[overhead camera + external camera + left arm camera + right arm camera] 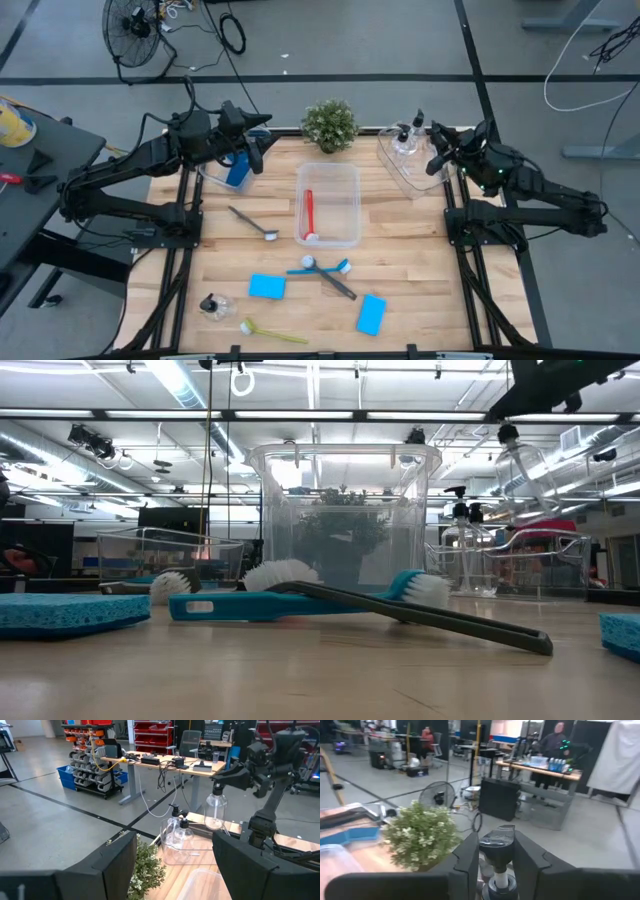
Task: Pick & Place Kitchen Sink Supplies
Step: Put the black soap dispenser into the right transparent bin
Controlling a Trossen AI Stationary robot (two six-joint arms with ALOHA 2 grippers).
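A pump bottle (215,810) was held by its black top between the closed fingers of the right gripper (496,851), lifted over the right bin (402,160) at the far right of the worktop (420,270). Two more bottles (177,832) already stood in that bin. The step in hand was judged to be the placing of this bottle beside them. To do it well, the bottle would be best kept upright, lowered into a free spot clear of the other two, and released only once its base was resting on the bin floor.

The right arm was stretched from the right edge toward the far side, its wrist turned toward the plant (329,124). The left gripper (175,865) was held at the far left, above the left bin (225,172) in which a blue sponge (238,170) stood; its fingers were open and nothing was seen between them.

A red brush (308,215) lay in the middle bin (352,205). Much was left on the worktop: a grey brush (254,223) left of the middle bin, a blue brush (320,268) crossed by another grey brush (336,282) nearer, two sponges (266,287), a yellow-green brush (272,332) and one bottle (213,305) at the near left.
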